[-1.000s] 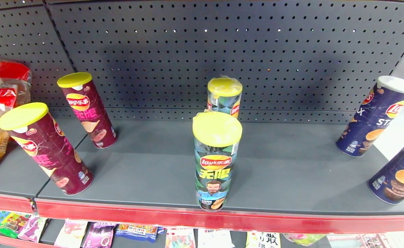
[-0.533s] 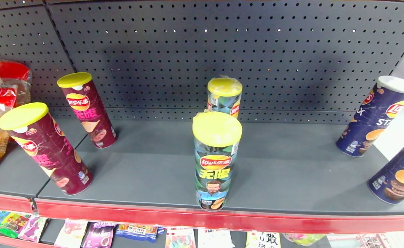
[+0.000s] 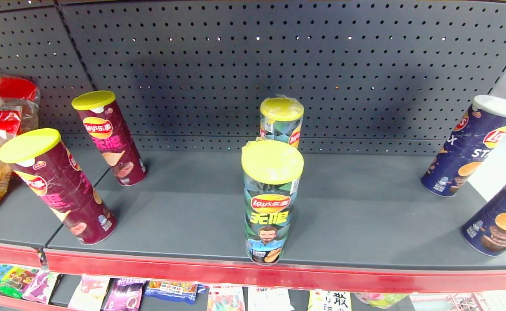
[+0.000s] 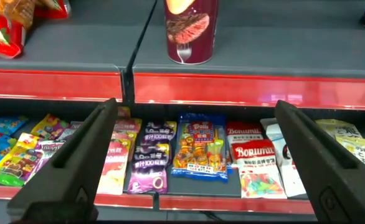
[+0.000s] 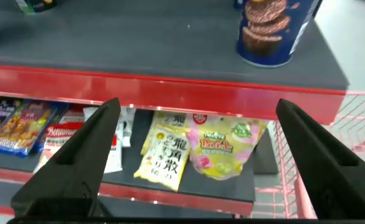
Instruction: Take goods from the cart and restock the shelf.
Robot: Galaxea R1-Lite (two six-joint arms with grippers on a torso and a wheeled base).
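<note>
Our left gripper [image 4: 195, 106] and right gripper [image 5: 196, 104] both hang spread and empty, facing the red front lip of the grey metal shelf [image 4: 282, 46]. What looks like the red wire cart [image 5: 360, 130] lies just beside the right gripper, so that arm is nearer.

The shelf [image 3: 184, 216] is grey with a red front edge, its pegboard [image 3: 279, 65] dark grey. Maroon cans [image 3: 58, 185] and green-patterned cans [image 3: 270, 211] have yellow lids [image 3: 271, 160]; the navy can [image 3: 464, 147] has a white lid [image 3: 494, 106].

Dark perforated back panel [image 3: 279, 65] behind grey shelf [image 3: 192, 216]; pale floor [image 5: 364, 37] beyond.
</note>
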